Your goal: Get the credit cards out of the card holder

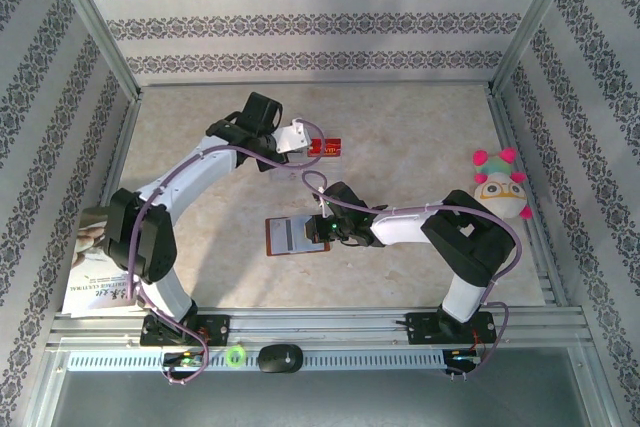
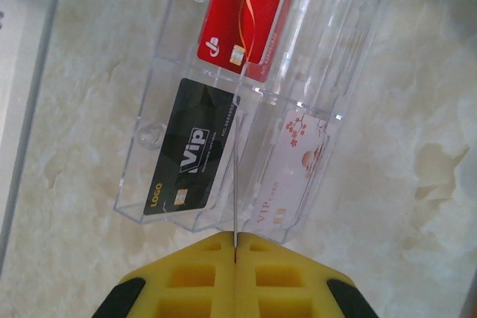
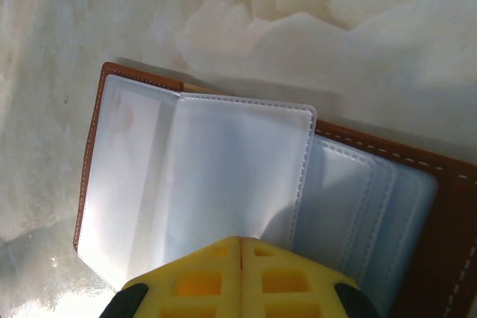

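Note:
The card holder (image 1: 285, 237), brown leather with clear inner sleeves, lies open in the middle of the table. My right gripper (image 1: 322, 231) is at its right side. In the right wrist view the gripper (image 3: 241, 242) is shut on a raised clear sleeve (image 3: 231, 176), with the leather cover (image 3: 447, 206) beneath. A pale card shows in the left sleeve. My left gripper (image 1: 283, 139) is shut on a thin pale card (image 1: 293, 135). The left wrist view shows that card edge-on (image 2: 235, 169) in the gripper (image 2: 235, 247), over a clear ridged tray (image 2: 350, 50). A red card (image 2: 242, 13), a black card (image 2: 190, 150) and a pale pink card (image 2: 294, 165) lie in the tray.
A plush toy (image 1: 500, 185) sits at the right edge. A printed booklet (image 1: 95, 272) lies at the near left. Metal frame posts and patterned walls enclose the table. A black puck (image 1: 280, 357) and a green ring (image 1: 236, 355) rest on the front rail.

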Tool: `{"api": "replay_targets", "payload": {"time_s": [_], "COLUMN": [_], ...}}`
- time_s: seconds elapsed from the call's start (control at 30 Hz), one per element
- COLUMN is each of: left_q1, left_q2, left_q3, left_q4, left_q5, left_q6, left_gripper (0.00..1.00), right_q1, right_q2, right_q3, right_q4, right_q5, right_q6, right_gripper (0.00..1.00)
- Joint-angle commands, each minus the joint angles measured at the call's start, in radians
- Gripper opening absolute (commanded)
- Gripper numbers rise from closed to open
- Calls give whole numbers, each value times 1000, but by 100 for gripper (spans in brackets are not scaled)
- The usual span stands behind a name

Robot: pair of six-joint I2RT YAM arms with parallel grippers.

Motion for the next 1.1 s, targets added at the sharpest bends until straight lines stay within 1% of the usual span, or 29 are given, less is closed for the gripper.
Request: {"api": "replay_targets", "payload": {"time_s": [0.0, 0.23, 0.5, 0.7, 0.77, 0.93, 1.07], "left_q1": [24, 32, 34, 34, 35, 34, 36], "left_q2": [19, 68, 118, 146, 147, 152, 149], "left_q3": [55, 79, 98, 104, 108, 120, 120], "left_q4": [61, 98, 121, 136, 139, 133, 134], "left_q5": [38, 60, 85, 71, 76, 77, 72], "left_q6": [113, 169, 175, 184, 170, 171, 172], "left_gripper": [0, 0, 0, 0, 0, 0, 0], "right_q1": [-9, -14, -31, -32, -32, -34, -52], "right_q2": [67, 67, 62, 56, 39, -36, -105], "right_q3": [-36, -39, -65, -74, -97, -166, -243], "right_q4": [-94, -102, -75, -62, -16, 121, 288], "right_q5": [37, 47, 42, 38, 30, 14, -26], "right_q6": [14, 21, 35, 36, 33, 13, 12], "right_gripper": [1, 1, 1, 1, 4, 19, 26]}}
